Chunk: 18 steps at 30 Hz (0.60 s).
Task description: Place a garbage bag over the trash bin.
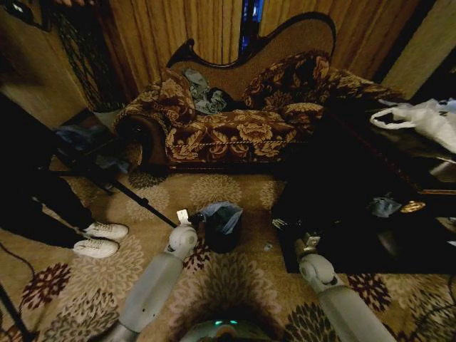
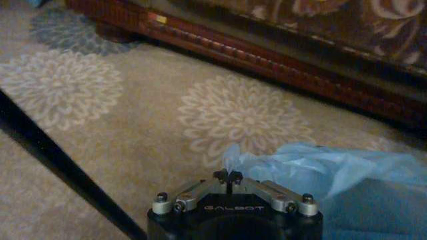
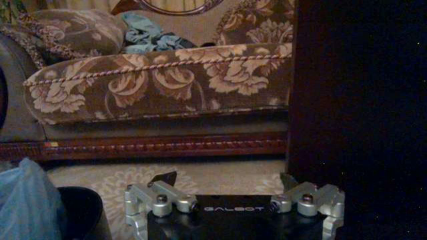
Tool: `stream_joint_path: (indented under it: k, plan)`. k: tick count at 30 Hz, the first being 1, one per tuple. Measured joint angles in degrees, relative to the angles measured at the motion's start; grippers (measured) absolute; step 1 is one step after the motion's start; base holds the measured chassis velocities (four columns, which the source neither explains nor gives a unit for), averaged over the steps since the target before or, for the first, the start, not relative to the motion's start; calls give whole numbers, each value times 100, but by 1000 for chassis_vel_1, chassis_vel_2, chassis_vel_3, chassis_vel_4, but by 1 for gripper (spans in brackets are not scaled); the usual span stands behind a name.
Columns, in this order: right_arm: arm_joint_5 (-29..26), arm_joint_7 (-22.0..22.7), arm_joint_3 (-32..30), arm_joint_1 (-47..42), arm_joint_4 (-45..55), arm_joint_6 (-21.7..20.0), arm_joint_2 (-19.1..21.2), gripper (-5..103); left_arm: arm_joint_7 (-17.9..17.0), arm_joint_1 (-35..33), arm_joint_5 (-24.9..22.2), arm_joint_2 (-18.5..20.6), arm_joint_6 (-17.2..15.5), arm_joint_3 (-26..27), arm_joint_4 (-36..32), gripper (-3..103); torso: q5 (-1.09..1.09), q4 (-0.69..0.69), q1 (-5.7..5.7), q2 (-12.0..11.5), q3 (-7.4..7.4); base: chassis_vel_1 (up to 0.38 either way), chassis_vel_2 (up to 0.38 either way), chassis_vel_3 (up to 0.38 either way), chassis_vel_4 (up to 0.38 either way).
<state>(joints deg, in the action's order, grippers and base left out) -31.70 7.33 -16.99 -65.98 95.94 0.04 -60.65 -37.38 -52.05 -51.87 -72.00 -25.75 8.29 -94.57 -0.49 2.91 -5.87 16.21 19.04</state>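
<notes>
Trash bin (image 1: 222, 235) stands on the flowered carpet (image 1: 235, 192) before the sofa (image 1: 235, 132), garbage bag (image 1: 222, 215) draped over its top; left claw (image 2: 228, 176) pinched shut on the bag's corner beside the bin, right claw (image 3: 227, 181) wide open, empty, near the dark bench (image 1: 356, 214).

One garbage bag (image 1: 222, 216), one trash bin (image 1: 221, 239)

The bin (image 1: 222, 235) stands on the carpet (image 1: 235, 192) before the sofa (image 1: 235, 128), bag (image 1: 222, 216) over it, a table (image 1: 356, 214) to its right.
</notes>
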Motion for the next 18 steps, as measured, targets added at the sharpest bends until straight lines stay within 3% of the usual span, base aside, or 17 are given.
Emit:
stream_joint_path:
  k: [6, 18]
  plan:
    - [-8, 9, 9, -55, 53, 1, -25, 100, 177, 26, 171, -92, 219, 73, 539, 0, 0, 0, 0, 0, 0, 0, 0, 0, 0]
    - [9, 3, -10, -192, 56, 47, -104, 100, 431, 249, 188, -111, 309, 83, 1133, 0, 0, 0, 0, 0, 0, 0, 0, 0, 0]
